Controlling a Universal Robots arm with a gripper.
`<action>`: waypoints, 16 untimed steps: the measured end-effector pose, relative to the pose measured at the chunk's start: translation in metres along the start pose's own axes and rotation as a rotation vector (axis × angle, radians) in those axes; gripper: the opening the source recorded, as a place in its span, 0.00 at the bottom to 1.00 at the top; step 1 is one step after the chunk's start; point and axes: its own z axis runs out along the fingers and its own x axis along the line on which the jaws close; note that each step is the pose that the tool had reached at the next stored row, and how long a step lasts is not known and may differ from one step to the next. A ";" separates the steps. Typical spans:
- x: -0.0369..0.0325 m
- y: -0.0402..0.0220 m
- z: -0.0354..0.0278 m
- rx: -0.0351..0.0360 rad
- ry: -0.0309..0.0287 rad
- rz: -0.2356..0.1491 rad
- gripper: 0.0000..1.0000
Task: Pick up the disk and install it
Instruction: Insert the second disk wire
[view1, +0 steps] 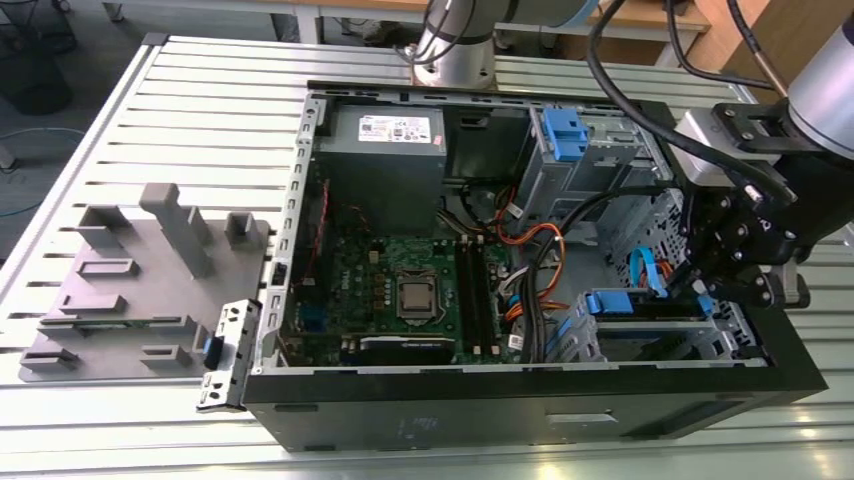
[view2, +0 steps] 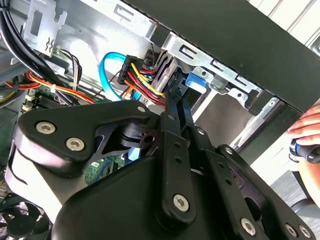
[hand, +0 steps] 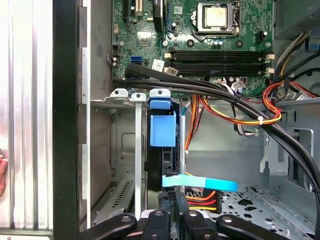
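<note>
End effector (hand: 172, 212) by disk (hand: 162, 131); hand (view2: 306, 131) nearby

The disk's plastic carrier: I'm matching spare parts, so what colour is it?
Blue carrier, clearest in the first wrist view.

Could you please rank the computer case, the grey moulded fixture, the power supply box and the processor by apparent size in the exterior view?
Largest to smallest:
1. computer case
2. grey moulded fixture
3. power supply box
4. processor
No two look alike in size.
</note>
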 end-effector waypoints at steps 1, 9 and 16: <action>0.0000 0.0000 0.0004 0.0000 0.0000 0.000 0.16; 0.0000 0.0002 0.0015 -0.0001 -0.0008 0.000 0.16; 0.0000 0.0002 0.0030 0.0000 -0.0005 0.000 0.16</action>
